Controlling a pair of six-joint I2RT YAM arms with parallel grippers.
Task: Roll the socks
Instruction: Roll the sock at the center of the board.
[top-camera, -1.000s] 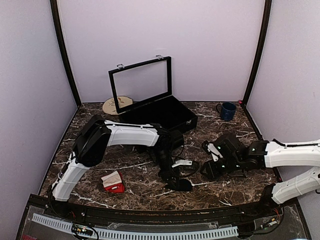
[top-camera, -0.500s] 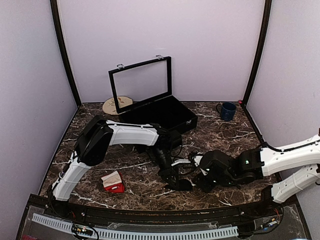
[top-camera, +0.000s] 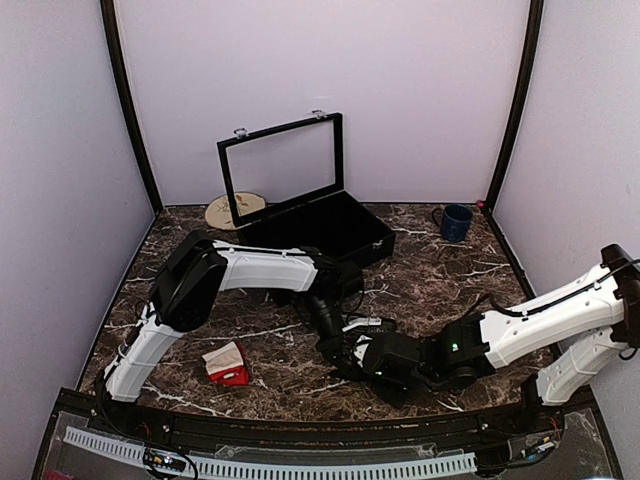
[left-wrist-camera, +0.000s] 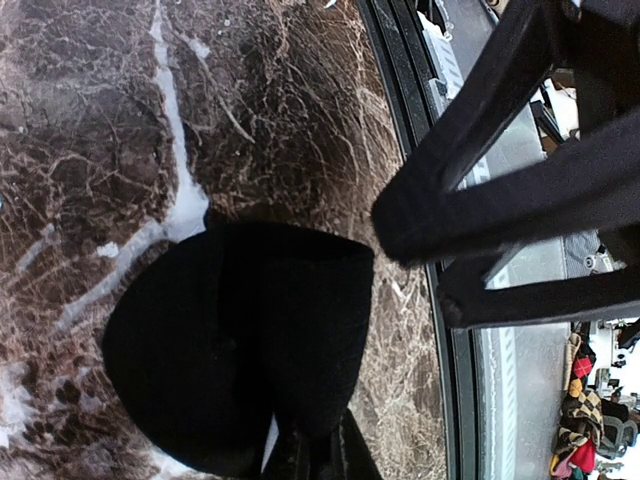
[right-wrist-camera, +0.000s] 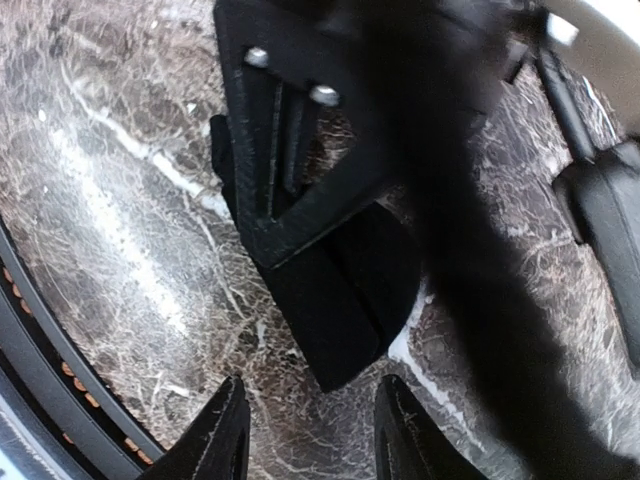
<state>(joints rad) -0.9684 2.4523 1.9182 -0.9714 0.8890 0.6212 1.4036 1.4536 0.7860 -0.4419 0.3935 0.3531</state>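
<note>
Marble (top-camera: 440, 262) bears black socks (red box-like thing unidentifiable).

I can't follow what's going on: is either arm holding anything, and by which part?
The left tool seems to pinch a black fabric bundle by its edge. The open right tool holds nothing.

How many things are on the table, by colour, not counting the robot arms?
Red: 1, box-like thing
Black: 2, open case, black socks
Blue: 1, mug
Tan: 1, round mat
Total: 5
</note>
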